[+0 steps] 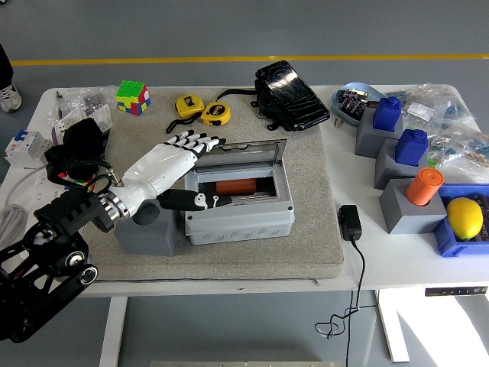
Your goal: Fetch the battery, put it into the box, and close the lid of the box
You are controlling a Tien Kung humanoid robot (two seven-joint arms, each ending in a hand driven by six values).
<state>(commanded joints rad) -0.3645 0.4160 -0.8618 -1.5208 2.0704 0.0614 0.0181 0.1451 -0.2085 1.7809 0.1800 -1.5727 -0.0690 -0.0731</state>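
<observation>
Battery (236, 186), orange-red cylinder, lies on its side inside the grey box (238, 214). Box lid (243, 152) stands raised at the far edge, open. Left hand (177, 164) hovers at the box's left end, fingers extended and spread, holding nothing; fingertips (200, 140) near the lid's left corner, thumb over the box's left rim. Contact with lid or rim cannot be judged. Grey block (147, 229) sits just beside the box, under the wrist. Box and block rest on a grey mat (306, 245) on the white table (382, 267). On the far part of the mat: two yellow tape measures (203, 109), a colour cube (132, 97), a black pouch (291, 95). Floor is grey with a yellow line (244, 58).
</observation>
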